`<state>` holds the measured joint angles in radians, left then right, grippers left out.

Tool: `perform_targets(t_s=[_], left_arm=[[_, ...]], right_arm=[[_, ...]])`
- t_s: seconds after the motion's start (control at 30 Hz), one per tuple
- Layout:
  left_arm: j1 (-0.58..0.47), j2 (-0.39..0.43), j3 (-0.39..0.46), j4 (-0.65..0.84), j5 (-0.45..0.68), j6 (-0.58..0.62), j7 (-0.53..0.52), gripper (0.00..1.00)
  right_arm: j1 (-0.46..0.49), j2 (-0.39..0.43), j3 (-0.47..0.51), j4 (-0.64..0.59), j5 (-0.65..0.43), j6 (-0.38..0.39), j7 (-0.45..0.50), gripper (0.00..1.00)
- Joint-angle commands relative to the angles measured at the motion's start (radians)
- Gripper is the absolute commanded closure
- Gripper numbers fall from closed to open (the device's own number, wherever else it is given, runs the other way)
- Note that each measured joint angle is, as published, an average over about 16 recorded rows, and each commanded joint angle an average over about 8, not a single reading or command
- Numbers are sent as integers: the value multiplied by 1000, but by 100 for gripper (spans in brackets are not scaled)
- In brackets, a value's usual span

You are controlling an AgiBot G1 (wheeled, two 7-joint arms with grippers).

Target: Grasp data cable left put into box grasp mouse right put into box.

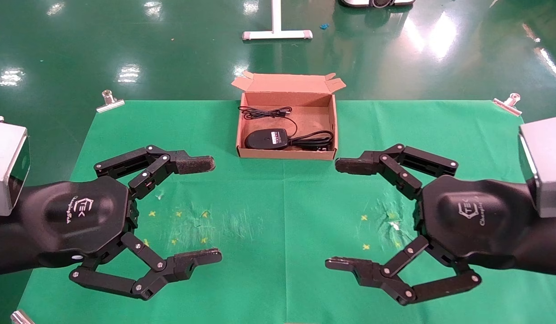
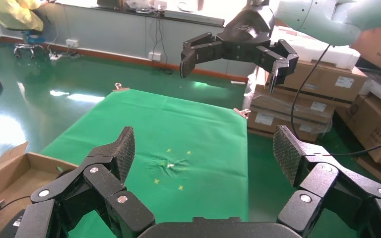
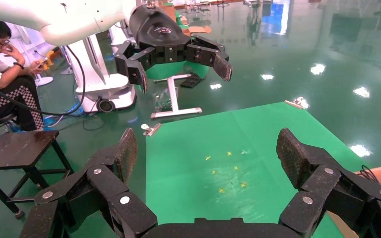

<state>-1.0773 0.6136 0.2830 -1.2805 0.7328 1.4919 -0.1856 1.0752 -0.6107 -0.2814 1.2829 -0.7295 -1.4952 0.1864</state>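
The brown cardboard box (image 1: 284, 154) stands open at the back middle of the green cloth. Inside it the black mouse (image 1: 266, 138) lies with its white label up, its thin cord (image 1: 264, 112) coiled behind it. The thicker data cable (image 1: 311, 140) is bundled beside the mouse at the box's right. My left gripper (image 1: 213, 210) hovers open over the cloth's front left, well short of the box, with nothing between its fingers. My right gripper (image 1: 334, 213) mirrors it at the front right, also open and empty. A corner of the box (image 2: 10, 168) shows in the left wrist view.
Metal binder clips (image 1: 109, 101) (image 1: 507, 104) pin the cloth's back corners. A white stand base (image 1: 277, 34) sits on the floor behind the box. Stacked cartons (image 2: 327, 84) line the table's right side; a seated person (image 3: 5, 74) and a black stool (image 3: 20, 148) are off its left.
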Motion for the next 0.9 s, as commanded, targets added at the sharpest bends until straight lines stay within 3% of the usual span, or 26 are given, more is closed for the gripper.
perform_targets(t_s=[0.03,0.9], left_arm=[[0,0,0,0,0,0,0,0],[0,0,0,0,0,0,0,0]], right_arm=[[0,0,0,0,0,0,0,0],[0,0,0,0,0,0,0,0]])
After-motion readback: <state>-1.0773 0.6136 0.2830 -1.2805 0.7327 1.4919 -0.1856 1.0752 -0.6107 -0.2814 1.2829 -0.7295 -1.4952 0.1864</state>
